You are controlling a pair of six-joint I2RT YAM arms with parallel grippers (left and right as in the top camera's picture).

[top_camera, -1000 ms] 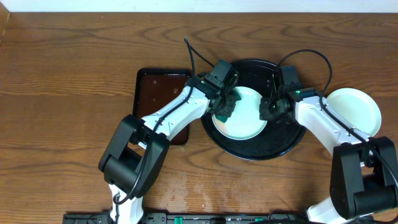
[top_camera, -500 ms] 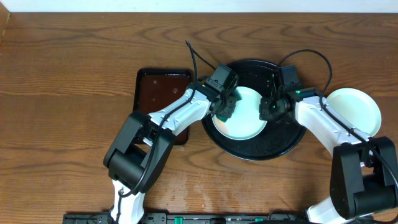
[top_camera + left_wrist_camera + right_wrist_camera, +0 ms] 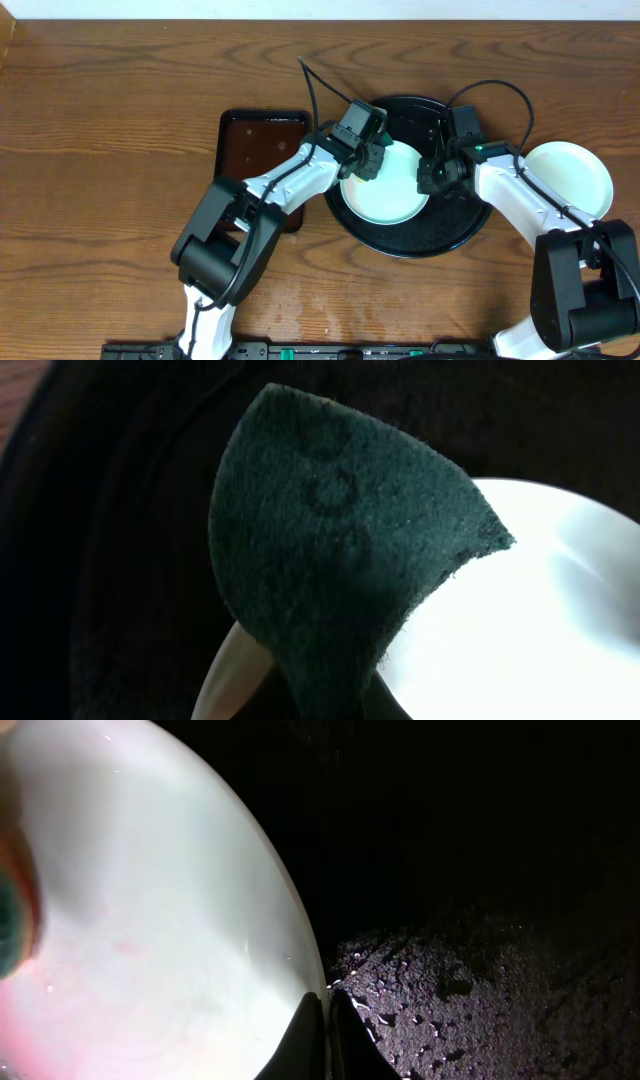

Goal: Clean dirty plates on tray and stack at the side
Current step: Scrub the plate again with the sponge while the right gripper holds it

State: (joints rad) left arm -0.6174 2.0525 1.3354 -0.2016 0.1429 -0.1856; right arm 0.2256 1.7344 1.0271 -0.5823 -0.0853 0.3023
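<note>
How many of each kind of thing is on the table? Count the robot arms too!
Plates: 2 (tray plate, side plate; more could hide under that one)
Trays: 2 (round black tray, brown tray)
Scrub pads: 1 (green scrub pad)
Robot arms: 2 (left arm, right arm)
Total: 7

Glossy, smooth plate (image 3: 388, 195); matt, fuzzy dark-green fibre scouring pad (image 3: 330, 550); black tray (image 3: 480, 990) grainy, speckled with wet drops; table (image 3: 120, 130) brown wood grain, slight sheen.
</note>
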